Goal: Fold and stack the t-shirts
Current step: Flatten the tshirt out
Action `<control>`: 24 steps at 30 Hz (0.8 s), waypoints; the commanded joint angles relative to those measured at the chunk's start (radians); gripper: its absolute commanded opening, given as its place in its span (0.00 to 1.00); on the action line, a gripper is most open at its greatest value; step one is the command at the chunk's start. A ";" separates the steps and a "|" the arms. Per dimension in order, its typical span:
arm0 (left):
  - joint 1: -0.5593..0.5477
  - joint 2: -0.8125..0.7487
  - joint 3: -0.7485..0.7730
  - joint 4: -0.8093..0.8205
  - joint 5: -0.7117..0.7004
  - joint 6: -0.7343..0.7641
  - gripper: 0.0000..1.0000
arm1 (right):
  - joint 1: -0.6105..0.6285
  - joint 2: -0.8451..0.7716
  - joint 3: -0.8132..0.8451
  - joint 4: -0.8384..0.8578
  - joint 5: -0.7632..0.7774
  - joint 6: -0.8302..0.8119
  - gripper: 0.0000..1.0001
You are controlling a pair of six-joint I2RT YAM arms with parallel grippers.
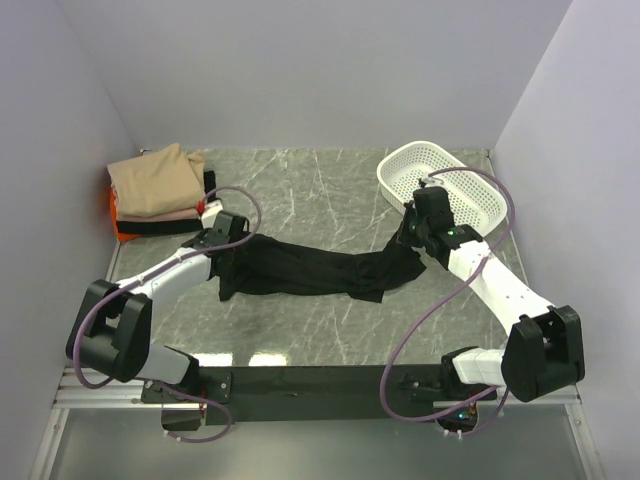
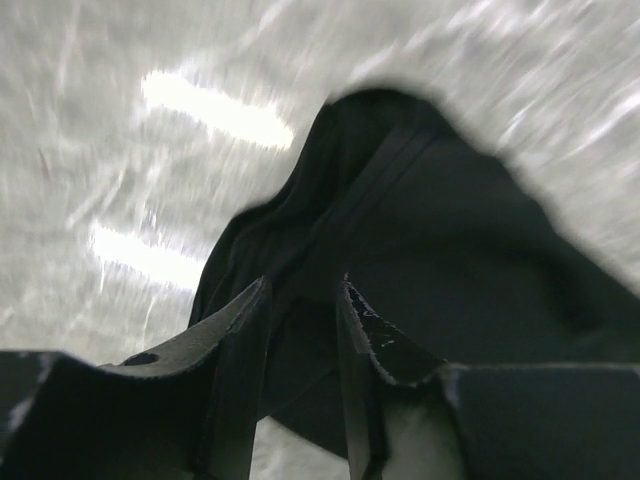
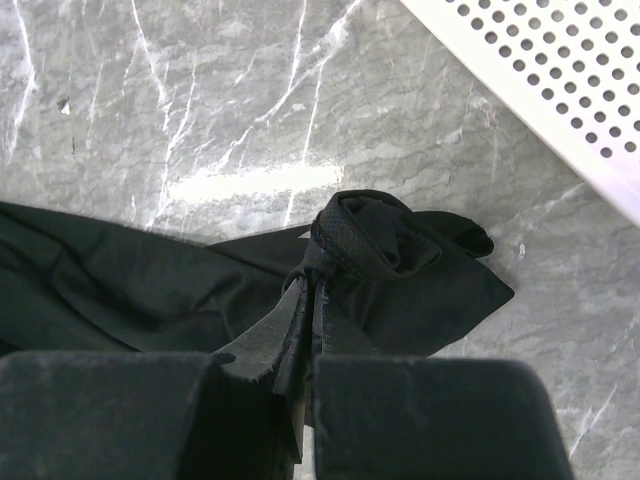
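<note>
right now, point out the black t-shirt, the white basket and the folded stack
black t-shirt [image 1: 300, 268], top view, mid-body
white basket [image 1: 425, 160], top view, bare perforated part
folded stack [image 1: 155, 180], top view, tan top shirt

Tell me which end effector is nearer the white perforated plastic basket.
Right. The right end effector, pinching the black cloth t-shirt, sits just beside the basket; the left end effector is across the table, near the folded t-shirt stack.

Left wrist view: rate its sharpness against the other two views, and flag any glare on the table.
Left wrist view: smeared by motion blur, the black t-shirt soft-edged, two glare streaks on the marble table. Right wrist view: sharp, veins crisp, one glare patch above the shirt. Top external view: focused, evenly lit, faint reflections at the near edge.
</note>
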 commanded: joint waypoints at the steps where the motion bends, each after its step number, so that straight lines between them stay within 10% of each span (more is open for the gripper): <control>1: -0.002 -0.023 -0.051 0.049 0.054 -0.022 0.37 | -0.005 0.002 0.015 0.042 0.018 -0.010 0.00; 24: 0.019 0.056 -0.100 0.193 0.068 0.007 0.31 | -0.007 0.007 0.009 0.034 0.016 -0.013 0.00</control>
